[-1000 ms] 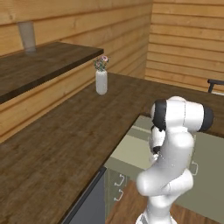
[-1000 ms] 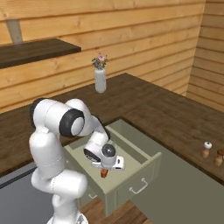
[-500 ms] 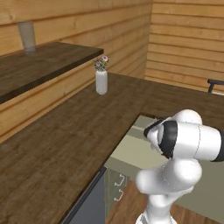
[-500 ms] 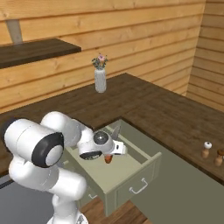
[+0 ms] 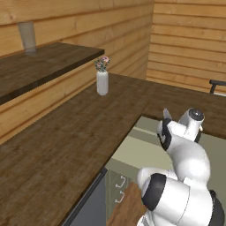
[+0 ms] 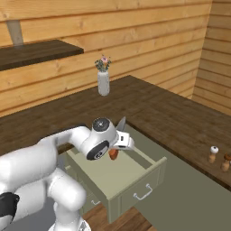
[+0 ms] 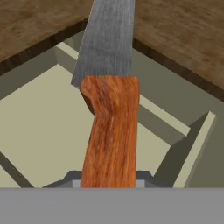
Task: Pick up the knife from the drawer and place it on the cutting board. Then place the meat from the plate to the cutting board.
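left base: knife (image 5: pixel 167 115) blade pokes up beside the wrist above the open drawer (image 5: pixel 145 152), right base: gripper (image 6: pixel 118 146) clamped on knife (image 6: pixel 116 142), orange handle down, blade up, over drawer (image 6: pixel 135 178) w/ shakers (image 6: pixel 218 158) far right, hand cam: knife (image 7: pixel 109 127) held above drawer (image 7: pixel 39 118) interior.

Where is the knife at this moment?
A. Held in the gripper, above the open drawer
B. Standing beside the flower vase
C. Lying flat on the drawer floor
A: the gripper is shut on the knife by its orange-red handle, blade pointing up, above the open drawer.
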### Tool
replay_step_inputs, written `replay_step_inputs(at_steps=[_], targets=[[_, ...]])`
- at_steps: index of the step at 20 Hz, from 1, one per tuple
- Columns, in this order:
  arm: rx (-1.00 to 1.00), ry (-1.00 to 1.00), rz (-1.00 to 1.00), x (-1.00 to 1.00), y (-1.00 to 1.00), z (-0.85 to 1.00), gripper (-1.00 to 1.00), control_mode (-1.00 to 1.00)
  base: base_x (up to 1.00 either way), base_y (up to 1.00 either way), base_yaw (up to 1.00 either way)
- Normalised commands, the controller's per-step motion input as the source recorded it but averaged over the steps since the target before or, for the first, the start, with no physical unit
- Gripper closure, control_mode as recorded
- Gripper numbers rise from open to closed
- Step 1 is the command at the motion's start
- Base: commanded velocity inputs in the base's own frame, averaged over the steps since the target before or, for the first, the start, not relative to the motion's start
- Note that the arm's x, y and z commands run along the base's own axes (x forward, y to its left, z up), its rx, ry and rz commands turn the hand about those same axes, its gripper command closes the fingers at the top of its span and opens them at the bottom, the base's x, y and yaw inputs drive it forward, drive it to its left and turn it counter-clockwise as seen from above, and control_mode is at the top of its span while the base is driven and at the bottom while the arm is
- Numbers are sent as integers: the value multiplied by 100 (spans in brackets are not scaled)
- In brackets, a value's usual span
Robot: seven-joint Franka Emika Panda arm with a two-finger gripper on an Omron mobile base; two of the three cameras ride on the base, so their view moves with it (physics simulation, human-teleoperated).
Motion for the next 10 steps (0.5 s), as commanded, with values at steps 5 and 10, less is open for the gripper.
replay_step_inputs(at_steps=[5, 10], targets=[[0, 3, 11, -58, 5, 100, 100, -100, 0, 0, 0], [0, 13, 14, -24, 16, 100, 100, -100, 0, 0, 0]])
